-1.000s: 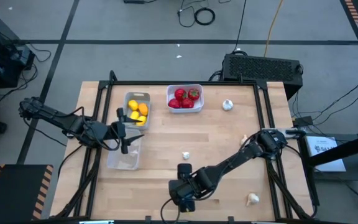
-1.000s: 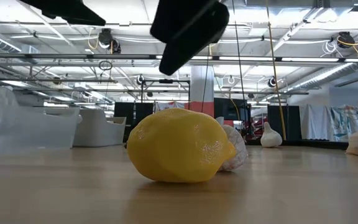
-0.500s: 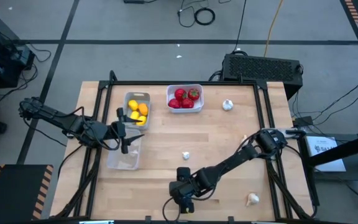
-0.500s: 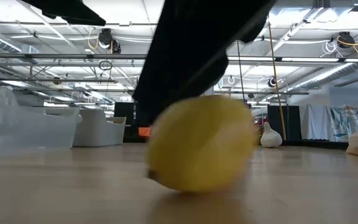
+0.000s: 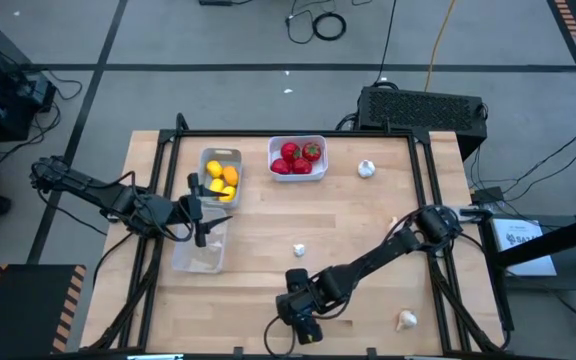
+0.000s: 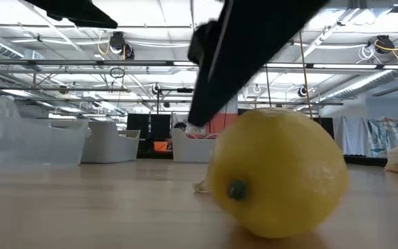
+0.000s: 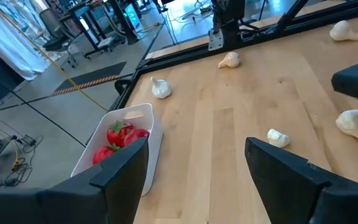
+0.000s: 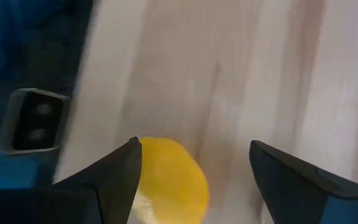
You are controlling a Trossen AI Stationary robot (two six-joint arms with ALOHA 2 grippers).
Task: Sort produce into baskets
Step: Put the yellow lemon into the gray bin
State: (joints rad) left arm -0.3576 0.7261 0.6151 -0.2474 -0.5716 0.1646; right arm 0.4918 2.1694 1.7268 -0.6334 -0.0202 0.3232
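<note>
High view: you see the right tool (image 5: 303, 322) low at the desk's (image 5: 348, 215) near edge. The left tool (image 5: 200, 212) hangs over the clear basket (image 5: 201, 248). The grey basket (image 5: 220, 175) holds yellow fruit; the white basket (image 5: 297, 158) holds red fruit.

Low view: a lemon (image 6: 276, 172) lies on the desk under a dark arm.

Left wrist view: the fingers stand spread, holding nothing.

Right wrist view: the fingers stand spread above the lemon (image 8: 169, 180), not pinching it.

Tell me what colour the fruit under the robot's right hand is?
Yellow. The lemon shows best in the low view, lying on the table under the right gripper.
</note>
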